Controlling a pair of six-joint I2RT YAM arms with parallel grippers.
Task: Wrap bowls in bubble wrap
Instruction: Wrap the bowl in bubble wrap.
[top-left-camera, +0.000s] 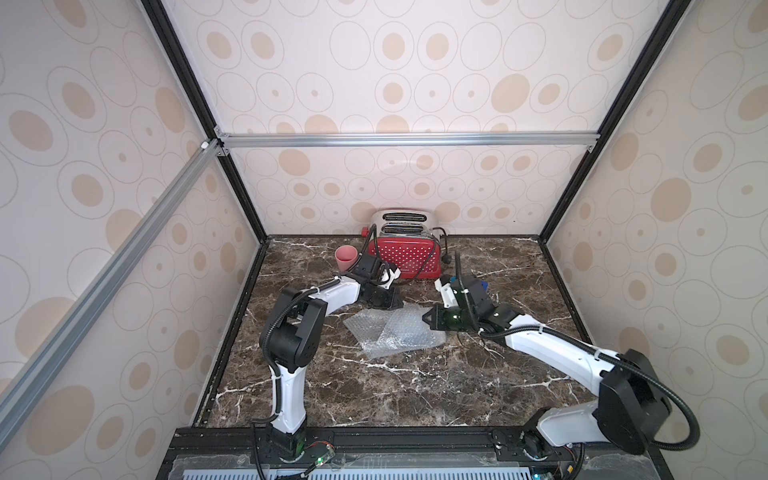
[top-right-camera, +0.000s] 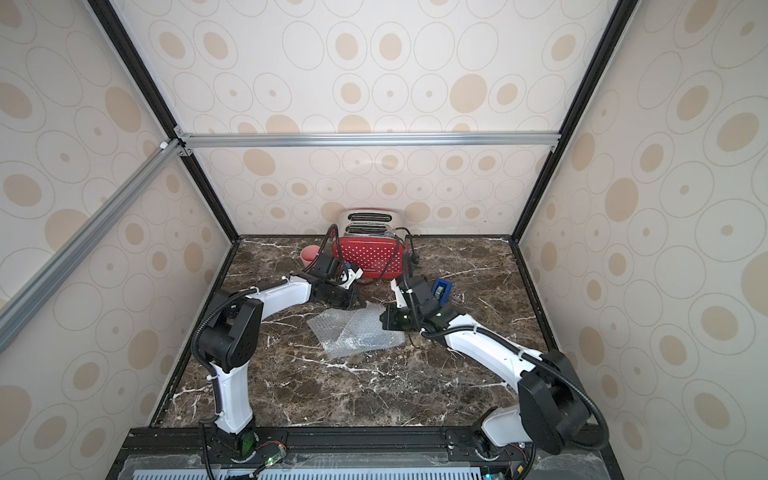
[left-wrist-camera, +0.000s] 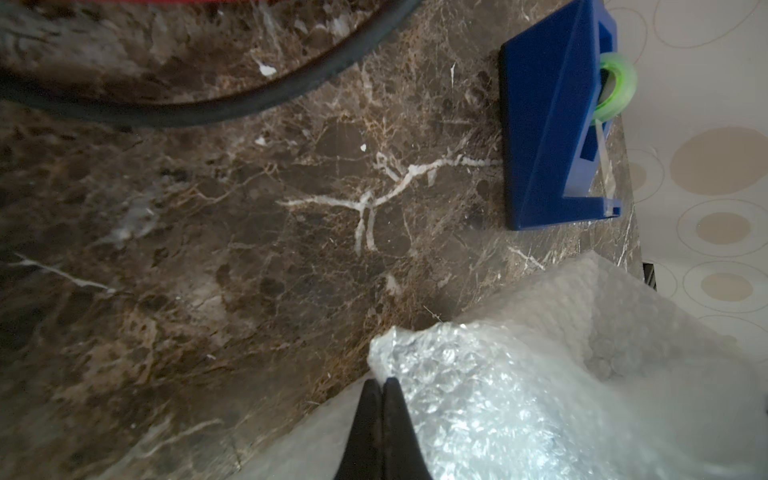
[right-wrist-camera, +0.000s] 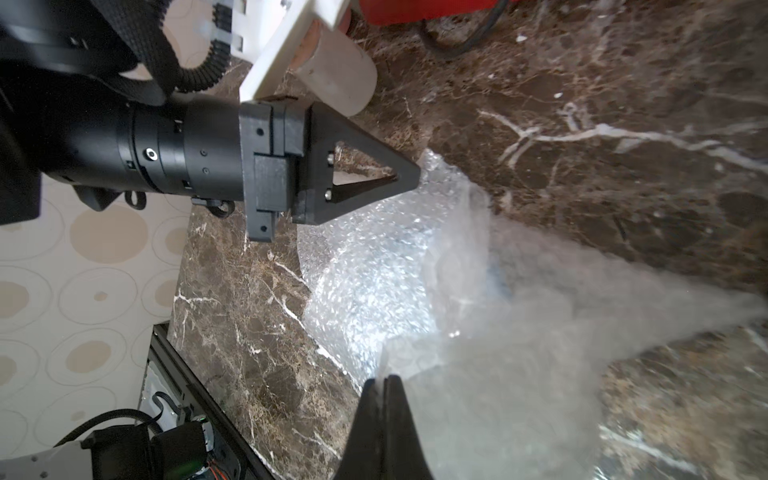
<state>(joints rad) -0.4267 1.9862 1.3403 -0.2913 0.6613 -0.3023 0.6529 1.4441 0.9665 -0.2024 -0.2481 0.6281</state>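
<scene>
Step in hand, by my read: folding the sheet over the bowl.

- Left gripper has its jaws pressed together, pinching the bubble wrap at the sheet's 12 o'clock corner.
- Right gripper is clamped the same way on the 3 o'clock edge, which is lifted off the table.
- The bowl isn't clearly visible. A faint blue tint under the wrap in the right wrist view could be it, but I can't tell.

Next move likely calls for drawing both pinched edges across the centre without the arms colliding, since the tips are near each other.

Around the table:
- Toaster at 12 o'clock.
- Pink cup at 11.
- Tape dispenser at 1, just behind the right wrist.
- The toaster's cord lies near the left gripper and is a possible snag.
</scene>
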